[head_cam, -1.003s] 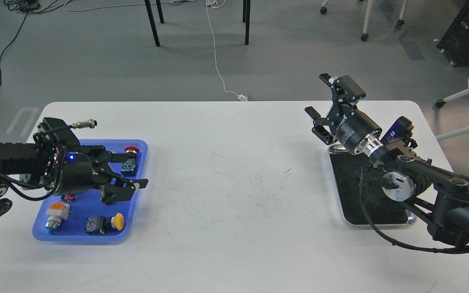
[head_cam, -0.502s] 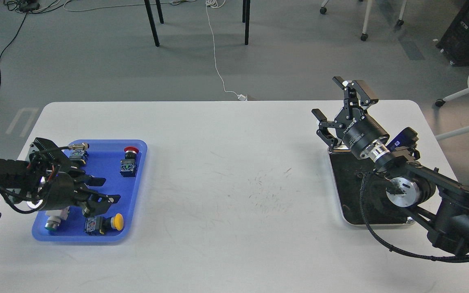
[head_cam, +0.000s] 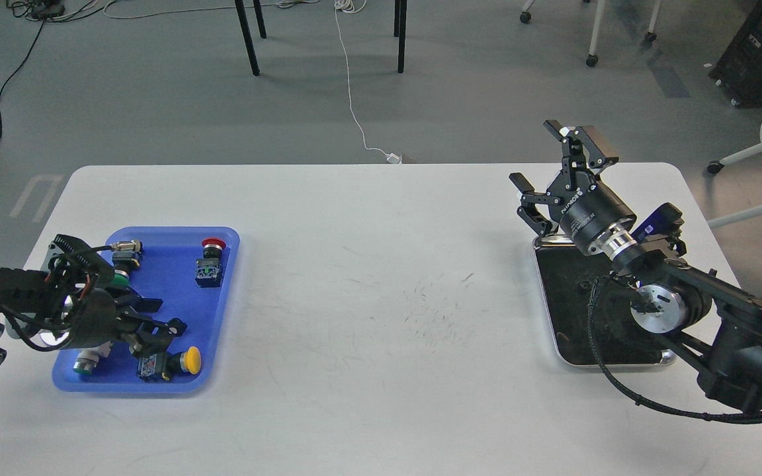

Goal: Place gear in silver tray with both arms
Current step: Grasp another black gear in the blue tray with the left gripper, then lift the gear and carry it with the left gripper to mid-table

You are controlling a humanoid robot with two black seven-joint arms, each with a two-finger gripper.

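Left gripper [head_cam: 156, 320] sits low over the blue tray [head_cam: 229, 291], arm entering flat from the tray's left side; fingers spread apart, nothing between them. Just below the fingertips, inside the tray: yellow-capped button [head_cam: 186, 360]. Toward the tray's far edge: red-capped button [head_cam: 212, 246].

Right gripper [head_cam: 563, 155] is raised above the far edge of the silver tray [head_cam: 556, 317], tilted up and away; jaws wide open, empty. Right forearm crosses over the silver tray's dark bottom.

The white table [head_cam: 381, 277] between the two trays is bare. The silver tray lies near the table's right edge.
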